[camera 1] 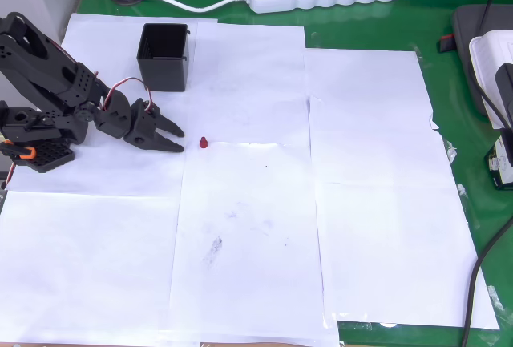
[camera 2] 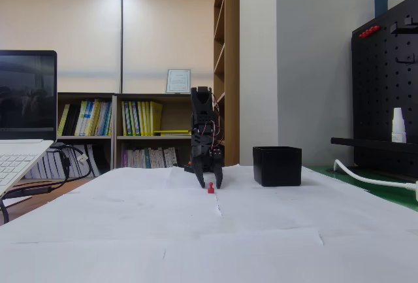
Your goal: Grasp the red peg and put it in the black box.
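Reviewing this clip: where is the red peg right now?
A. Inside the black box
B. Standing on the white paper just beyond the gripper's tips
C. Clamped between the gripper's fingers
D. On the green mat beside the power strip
B. In the overhead view the red peg stands on the paper, apart from the open gripper, and outside the black box.

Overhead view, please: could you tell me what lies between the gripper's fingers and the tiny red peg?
Only bare white paper. The black gripper points at the tiny dark-red peg across a short gap, not touching it.
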You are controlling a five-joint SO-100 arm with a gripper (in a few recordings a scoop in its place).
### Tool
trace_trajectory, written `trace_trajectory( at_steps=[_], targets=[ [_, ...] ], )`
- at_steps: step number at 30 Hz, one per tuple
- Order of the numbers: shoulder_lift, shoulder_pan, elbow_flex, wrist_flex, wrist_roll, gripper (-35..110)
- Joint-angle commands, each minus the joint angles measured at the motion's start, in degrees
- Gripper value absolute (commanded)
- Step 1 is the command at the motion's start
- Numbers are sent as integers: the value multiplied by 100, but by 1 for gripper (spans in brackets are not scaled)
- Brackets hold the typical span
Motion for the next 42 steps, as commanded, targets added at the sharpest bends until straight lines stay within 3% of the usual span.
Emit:
trace_trajectory(
  at_steps=[1,24,28,42],
  targets=[
    [272,53,220,-387,-35,17],
    [1248,132,202,-1503,-123,18],
    [1283,167,193,-1521,-132,33],
    [1529,132,202,-1731,-220,38]
  ],
)
